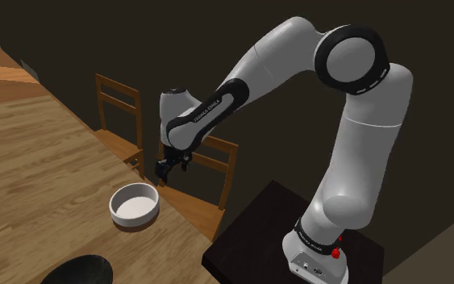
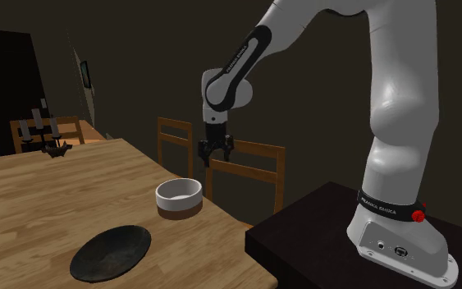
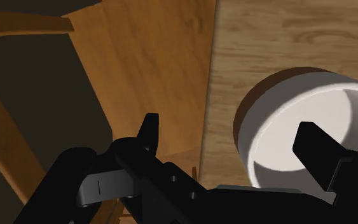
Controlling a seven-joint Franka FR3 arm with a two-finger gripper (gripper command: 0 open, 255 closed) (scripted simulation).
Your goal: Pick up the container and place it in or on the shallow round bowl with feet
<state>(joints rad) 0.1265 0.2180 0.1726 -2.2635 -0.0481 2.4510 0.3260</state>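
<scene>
Obs., taken from the second exterior view's left across to its right.

The wooden table point(image 2: 48, 193) carries both task items. Farthest from the gripper is the dark shallow round bowl point(image 2: 111, 250), near the table's front edge; its feet are not discernible.

Between that bowl and the gripper is the container point(image 2: 179, 198): round, white wall on a brown base, upright, mouth up. It stands near the table's edge, apart from the bowl.

The gripper point(image 2: 217, 150) hangs above the container and just to that view's right of it, clear of it and pointing down. Behind the gripper is a wooden chair point(image 2: 262, 150). Further right is the dark stand point(image 2: 319, 234) bearing the arm's base.

Shoulder view agrees: the container point(image 1: 135, 203) sits below the gripper point(image 1: 168, 168) and to that view's left, no contact.

Wrist view: the fingers are spread wide and hold nothing. The gripper point(image 3: 229, 127) straddles the table edge. One finger point(image 3: 317, 149) is over the container's point(image 3: 298, 114) mouth, the other point(image 3: 149, 130) over the chair seat point(image 3: 145, 57).
</scene>
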